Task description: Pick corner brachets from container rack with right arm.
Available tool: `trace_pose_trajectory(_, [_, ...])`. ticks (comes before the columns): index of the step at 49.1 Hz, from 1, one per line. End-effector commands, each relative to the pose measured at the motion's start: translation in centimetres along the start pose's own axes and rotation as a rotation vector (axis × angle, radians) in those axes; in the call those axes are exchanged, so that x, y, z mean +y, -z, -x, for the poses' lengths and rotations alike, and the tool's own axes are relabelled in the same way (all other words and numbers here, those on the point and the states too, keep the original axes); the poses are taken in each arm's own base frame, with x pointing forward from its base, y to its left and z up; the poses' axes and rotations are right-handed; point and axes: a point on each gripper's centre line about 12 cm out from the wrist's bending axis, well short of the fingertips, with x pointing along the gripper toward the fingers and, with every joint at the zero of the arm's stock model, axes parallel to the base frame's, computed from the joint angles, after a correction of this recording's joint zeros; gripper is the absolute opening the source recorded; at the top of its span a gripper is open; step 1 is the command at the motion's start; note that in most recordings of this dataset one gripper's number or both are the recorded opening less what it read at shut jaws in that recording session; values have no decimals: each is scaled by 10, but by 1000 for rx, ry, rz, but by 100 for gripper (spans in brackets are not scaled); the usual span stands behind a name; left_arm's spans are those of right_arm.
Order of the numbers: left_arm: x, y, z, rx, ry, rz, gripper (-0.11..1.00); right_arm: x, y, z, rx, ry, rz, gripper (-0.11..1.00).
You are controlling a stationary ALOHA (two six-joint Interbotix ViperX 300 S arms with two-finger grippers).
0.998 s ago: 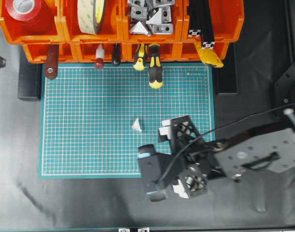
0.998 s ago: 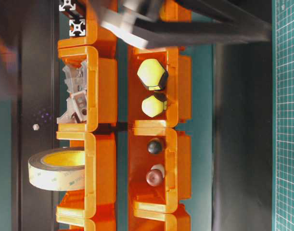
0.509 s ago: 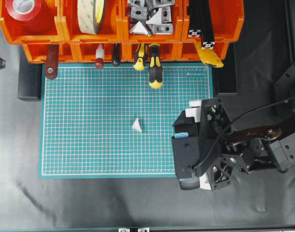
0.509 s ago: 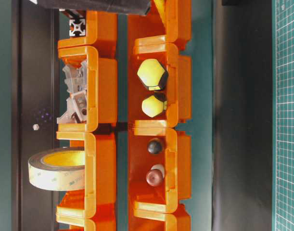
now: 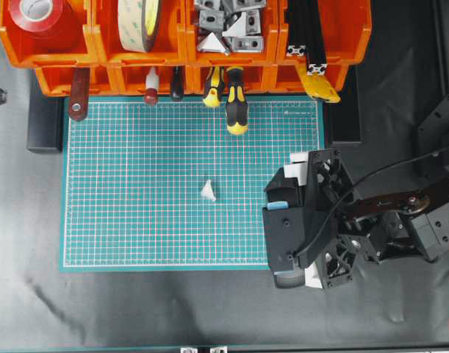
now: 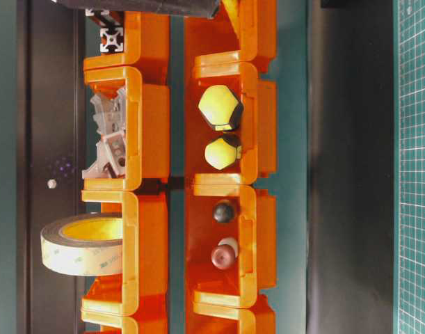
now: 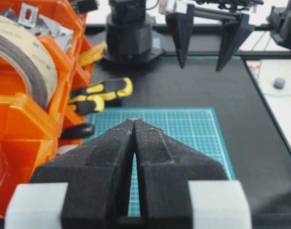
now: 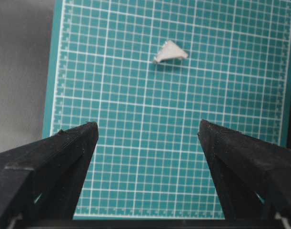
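The orange container rack [image 5: 99, 51] runs along the far side of the green mat [image 5: 136, 220]. Its third upper bin holds a heap of silver corner brachets [image 5: 228, 26], which the table-level view shows as corner brachets [image 6: 108, 136]. One corner brachet [image 5: 209, 190] lies alone mid-mat, ahead of my jaws as the corner brachet [image 8: 170, 51]. My right gripper [image 8: 146, 125] hangs open and empty over the mat's right part, right of that piece and apart from it. The left wrist view shows my left gripper [image 7: 135, 120] shut on nothing near the rack's left end.
The upper bins also hold a red tape roll [image 5: 37, 15], a beige tape roll [image 5: 139, 22] and black bars [image 5: 309, 44]. Yellow-black screwdriver handles [image 5: 235, 110] and other tool handles [image 5: 78, 92] stick out of the lower bins over the mat's far edge.
A second ago my right gripper was lower and further left; it has swung right and turned, then held still. It stayed open. The lone brachet has not moved.
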Motion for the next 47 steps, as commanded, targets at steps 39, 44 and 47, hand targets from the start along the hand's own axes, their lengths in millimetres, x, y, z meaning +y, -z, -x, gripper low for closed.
trace_pose_trajectory(39, [0,-1,3,1,0,0,0,-8,-6,9,-38,-1,-24,81])
trace_pose_trajectory(44, [0,-1,3,-2,0,-1,0,-9,-7,8,-40,-1,-28,81])
trace_pose_trajectory(47, [0,-1,4,-3,0,-1,0,-9,-7,7,-39,0,-29,81])
